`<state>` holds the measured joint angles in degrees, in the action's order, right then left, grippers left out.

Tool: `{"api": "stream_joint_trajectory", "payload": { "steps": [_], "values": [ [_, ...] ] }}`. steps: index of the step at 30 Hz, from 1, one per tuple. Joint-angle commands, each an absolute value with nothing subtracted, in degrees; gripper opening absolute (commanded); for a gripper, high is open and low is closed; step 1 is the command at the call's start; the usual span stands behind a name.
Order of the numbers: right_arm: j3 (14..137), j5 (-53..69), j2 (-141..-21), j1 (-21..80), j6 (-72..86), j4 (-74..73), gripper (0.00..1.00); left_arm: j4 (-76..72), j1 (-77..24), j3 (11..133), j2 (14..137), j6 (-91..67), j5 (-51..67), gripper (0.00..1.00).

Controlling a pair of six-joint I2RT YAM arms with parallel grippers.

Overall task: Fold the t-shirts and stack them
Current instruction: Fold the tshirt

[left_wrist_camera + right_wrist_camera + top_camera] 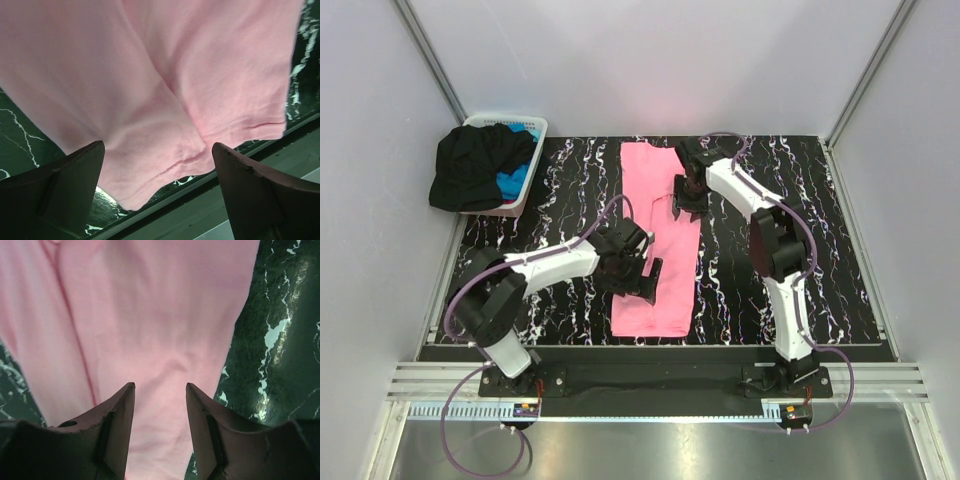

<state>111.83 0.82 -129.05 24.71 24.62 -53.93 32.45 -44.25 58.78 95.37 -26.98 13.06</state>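
From where I stand, the pink t-shirt (665,300) lies flat on the table (570,190) as one long strip, its sides already turned in, and both arms hang low over it. The left gripper (642,270) is spread about as wide as it goes, with nothing between its fingers (65,190). Below and just ahead of it are the shirt's hem corner and the edge of a turned-in side, and the table's near rim is just past that hem. The right gripper (688,200) stands roughly half open over the far half of the strip. The cloth under it is smooth, with a fold line running off to one side of the fingers (120,420), and the shirt's long edge and bare table are close on the other side. As far as I can see it holds nothing either.

The black t-shirt (470,170) and blue t-shirt (510,183) are heaped in the basket (535,125), well off beyond the left arm and not yet touched.

The shirt looks light, limp and thin (the sort of cloth that drapes the moment it is lifted). I would expect it to sag, and the turned-in layers to slip apart, unless every layer is pinched together. My guess is the best hold is right at an edge. That would be the hem corner under the left hand, or the long edge beside the right, with the jaws coming down across the doubled cloth, not its flat middle.
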Motion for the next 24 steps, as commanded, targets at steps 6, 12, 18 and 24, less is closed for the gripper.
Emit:
{"api": "stream_joint_trajectory", "payload": {
  "steps": [6, 12, 18, 24],
  "values": [
    [111.1, -4.3, -117.3, 26.1, 25.1, -56.7, 0.54, 28.6, -44.3, 65.1, 87.8, -28.9, 5.3, 0.97],
    [91.0, -5.3, -106.3, 29.5, 29.3, -53.1, 0.54, 33.8, -39.9, 67.3, 89.6, -34.1, -4.8, 0.97],
    [74.5, -2.9, -96.8, 38.5, 34.7, -47.6, 0.54, 34.6, -32.7, 68.2, 95.4, -37.9, -1.6, 0.97],
    [69.3, -4.3, -95.9, 44.3, 36.6, -46.8, 0.44, 34.9, -31.5, 70.8, 99.7, -37.8, -1.2, 0.96]
  ]
}}
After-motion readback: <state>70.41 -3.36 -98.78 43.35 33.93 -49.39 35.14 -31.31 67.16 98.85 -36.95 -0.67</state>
